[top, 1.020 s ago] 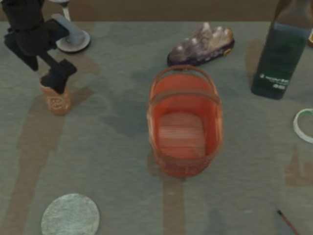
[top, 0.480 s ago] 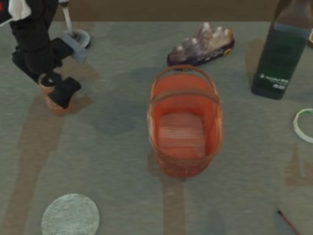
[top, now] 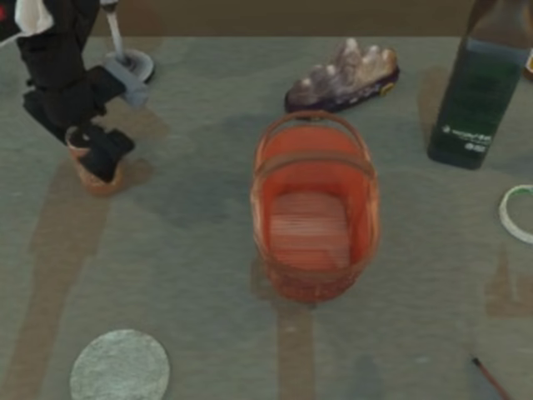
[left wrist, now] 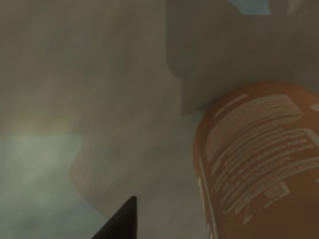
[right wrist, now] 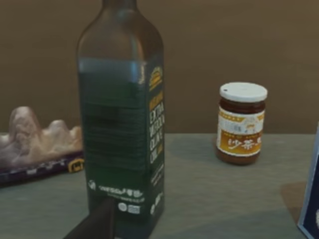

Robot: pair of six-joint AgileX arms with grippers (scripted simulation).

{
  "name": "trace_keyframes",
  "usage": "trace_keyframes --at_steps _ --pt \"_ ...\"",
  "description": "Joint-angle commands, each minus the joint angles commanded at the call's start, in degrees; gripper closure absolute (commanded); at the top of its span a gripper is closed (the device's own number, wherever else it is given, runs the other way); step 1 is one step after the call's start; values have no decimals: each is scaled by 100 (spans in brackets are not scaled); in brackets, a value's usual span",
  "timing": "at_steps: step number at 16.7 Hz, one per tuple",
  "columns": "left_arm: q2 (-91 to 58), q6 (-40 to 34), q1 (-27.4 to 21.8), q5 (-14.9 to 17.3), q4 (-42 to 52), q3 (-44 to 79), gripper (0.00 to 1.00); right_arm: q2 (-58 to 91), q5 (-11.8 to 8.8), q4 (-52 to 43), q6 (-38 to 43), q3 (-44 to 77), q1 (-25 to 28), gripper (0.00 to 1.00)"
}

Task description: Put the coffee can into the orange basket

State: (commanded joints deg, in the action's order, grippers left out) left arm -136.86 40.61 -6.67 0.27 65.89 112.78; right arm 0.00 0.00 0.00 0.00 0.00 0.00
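The coffee can, tan-brown with pale print, stands upright at the table's far left. My left gripper sits over its top with black fingers on either side, open. In the left wrist view the can fills one side, and a gap of bare table separates it from the one fingertip that shows. The orange basket stands empty at the table's middle, handle arched across it. My right gripper is out of the top view, parked low facing the green bottle, with one finger showing.
A tall dark green bottle stands at the back right with a white-lidded jar beyond it. A rock ornament lies behind the basket. A grey stand is behind the can, a grey disc at front left, a white ring at the right edge.
My left arm has swung in and dropped, so its fingers now straddle the top of the can instead of hovering above it. The can and basket have stayed put.
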Motion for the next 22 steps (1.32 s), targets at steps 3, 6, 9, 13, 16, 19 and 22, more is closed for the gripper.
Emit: trace_keyframes --at_steps 3,6,9,13,16,19,22 --pt "0 0 0 0 0 0 53 0 0 0 0 0 0 0" --pt "0 0 0 0 0 0 75 0 0 0 0 0 0 0" --pt "0 0 0 0 0 0 98 0 0 0 0 0 0 0" --pt "0 0 0 0 0 0 100 0 0 0 0 0 0 0" --pt "0 0 0 0 0 0 100 0 0 0 0 0 0 0" --pt "10 7 -16 2 -1 -1 100 0 0 0 0 0 0 0" --pt "46 -126 -61 280 -338 -94 100 0 0 0 0 0 0 0"
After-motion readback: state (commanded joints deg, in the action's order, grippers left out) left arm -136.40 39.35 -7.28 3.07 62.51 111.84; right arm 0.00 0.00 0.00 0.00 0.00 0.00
